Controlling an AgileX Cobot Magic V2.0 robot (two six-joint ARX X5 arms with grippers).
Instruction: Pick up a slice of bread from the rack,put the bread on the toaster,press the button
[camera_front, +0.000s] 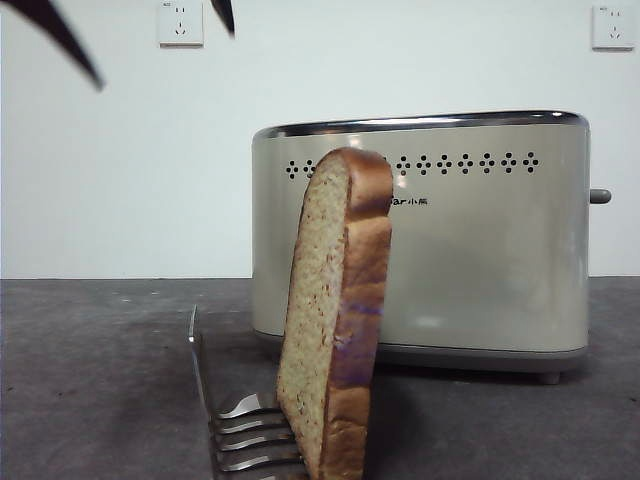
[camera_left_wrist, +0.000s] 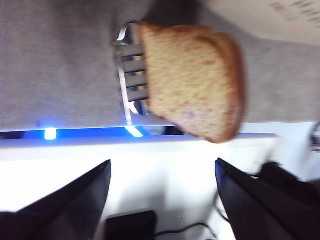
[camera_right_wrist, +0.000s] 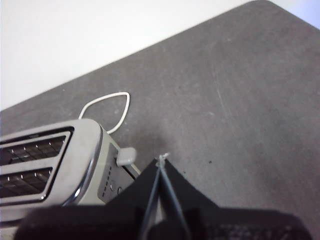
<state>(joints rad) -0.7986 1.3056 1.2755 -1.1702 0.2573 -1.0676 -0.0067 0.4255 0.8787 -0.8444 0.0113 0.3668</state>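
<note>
The slice of bread (camera_front: 335, 320) stands upright in the steel rack (camera_front: 245, 430), right in front of the cream toaster (camera_front: 480, 260). The button (camera_front: 600, 196) sticks out of the toaster's right end. My left gripper (camera_front: 165, 58) hangs high at the upper left, open and empty, well above and apart from the bread. Its wrist view shows the bread (camera_left_wrist: 195, 80) and the rack (camera_left_wrist: 131, 70) beyond the open left gripper (camera_left_wrist: 162, 162). My right gripper (camera_right_wrist: 161, 161) is shut and empty, held high and well away from the button (camera_right_wrist: 126, 156) beside the toaster (camera_right_wrist: 45, 165) with its two empty slots.
Two wall sockets (camera_front: 180, 22) (camera_front: 612, 25) sit on the white wall behind. A white cable loop (camera_right_wrist: 107, 111) lies on the dark grey table (camera_right_wrist: 235, 100) past the toaster's end. A blue-lit table edge (camera_left_wrist: 50, 133) runs near the rack.
</note>
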